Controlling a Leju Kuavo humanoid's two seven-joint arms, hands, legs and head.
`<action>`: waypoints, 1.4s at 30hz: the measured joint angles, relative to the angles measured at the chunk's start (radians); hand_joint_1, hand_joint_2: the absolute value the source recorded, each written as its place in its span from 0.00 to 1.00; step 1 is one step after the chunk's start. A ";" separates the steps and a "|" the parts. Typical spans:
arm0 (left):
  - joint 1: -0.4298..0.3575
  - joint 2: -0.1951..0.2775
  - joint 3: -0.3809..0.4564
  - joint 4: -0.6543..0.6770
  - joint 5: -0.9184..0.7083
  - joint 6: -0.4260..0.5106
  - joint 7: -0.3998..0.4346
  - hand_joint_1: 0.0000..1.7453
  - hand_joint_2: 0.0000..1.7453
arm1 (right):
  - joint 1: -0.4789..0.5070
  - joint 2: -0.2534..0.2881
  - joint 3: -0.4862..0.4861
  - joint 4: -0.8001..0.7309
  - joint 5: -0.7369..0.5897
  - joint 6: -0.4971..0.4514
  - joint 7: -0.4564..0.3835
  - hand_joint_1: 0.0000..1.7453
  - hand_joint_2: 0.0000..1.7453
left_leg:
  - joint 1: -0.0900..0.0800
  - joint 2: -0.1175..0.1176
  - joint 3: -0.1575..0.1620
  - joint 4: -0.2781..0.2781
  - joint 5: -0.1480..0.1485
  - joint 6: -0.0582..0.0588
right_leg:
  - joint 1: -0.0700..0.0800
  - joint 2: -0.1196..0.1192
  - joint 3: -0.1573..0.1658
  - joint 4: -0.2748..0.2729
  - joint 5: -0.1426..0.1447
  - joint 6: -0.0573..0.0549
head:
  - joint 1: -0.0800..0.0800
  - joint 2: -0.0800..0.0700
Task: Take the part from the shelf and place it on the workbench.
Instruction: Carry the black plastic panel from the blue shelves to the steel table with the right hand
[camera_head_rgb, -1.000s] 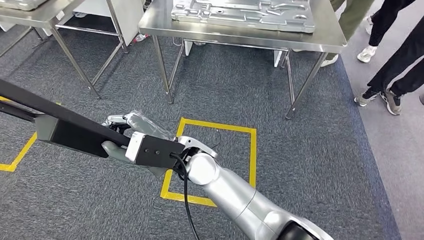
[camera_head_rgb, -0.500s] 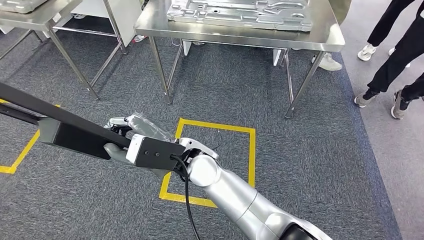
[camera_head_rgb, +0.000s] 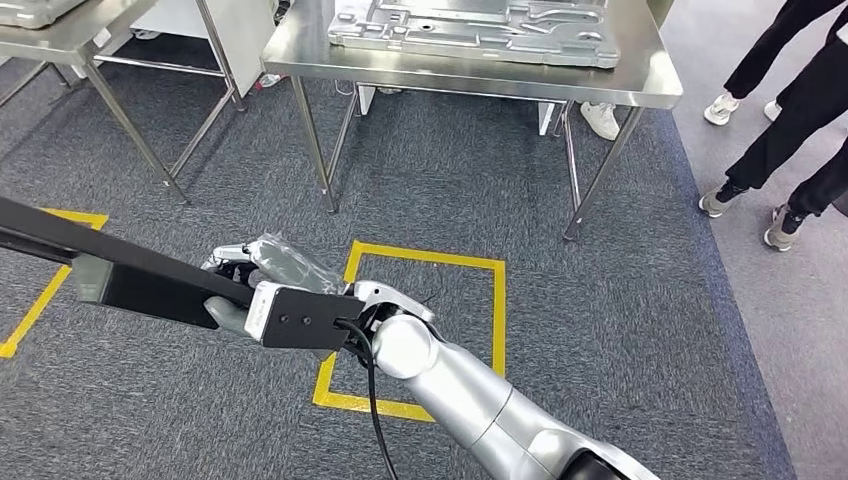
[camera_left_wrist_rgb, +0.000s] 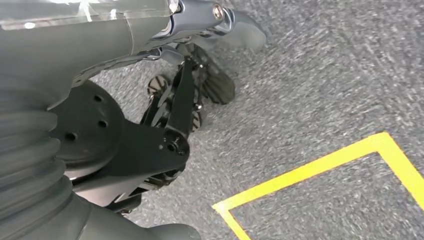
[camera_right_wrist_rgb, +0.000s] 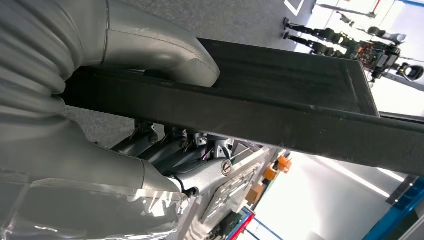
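Observation:
The part is a long black flat bar that runs in from the left edge of the head view, low over the carpet. My right hand, in a clear plastic cover, grips its near end. In the right wrist view the thumb lies on top of the part and the darker fingers curl beneath it. The workbench is a steel table straight ahead, with a grey moulded panel on it. My left hand hangs over the carpet and holds nothing, its fingers apart.
A yellow taped square marks the carpet in front of the workbench. A second steel table stands at the far left. People's legs and shoes are at the right, beside the workbench. Another yellow line lies at the left.
The whole picture has shifted a little, so the camera has moved slightly. My right hand still grips the part the same way. The people's feet at the right have stepped.

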 joint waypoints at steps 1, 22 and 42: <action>-0.001 0.000 0.000 0.000 0.000 -0.001 -0.001 0.00 1.00 | 0.000 0.000 0.000 -0.002 0.005 -0.001 0.000 0.82 1.00 | 0.001 0.000 0.002 -0.002 0.000 0.005 | -0.002 -0.001 -0.014 0.031 -0.017 0.007 | 0.002 0.000; 0.002 0.001 -0.005 0.000 -0.001 -0.011 -0.005 0.00 1.00 | 0.009 -0.002 -0.008 -0.020 0.135 -0.061 0.016 0.82 1.00 | 0.001 0.003 -0.107 0.244 -0.096 -0.035 | 0.001 -0.001 0.031 -0.041 0.011 -0.044 | -0.004 0.000; -0.011 -0.002 -0.014 0.000 -0.009 0.000 0.009 0.00 1.00 | 0.016 -0.009 -0.032 -0.034 0.164 -0.079 0.020 0.82 1.00 | 0.001 -0.003 0.077 -0.028 -0.049 -0.007 | -0.002 -0.011 -0.069 -0.014 0.081 -0.008 | 0.005 0.000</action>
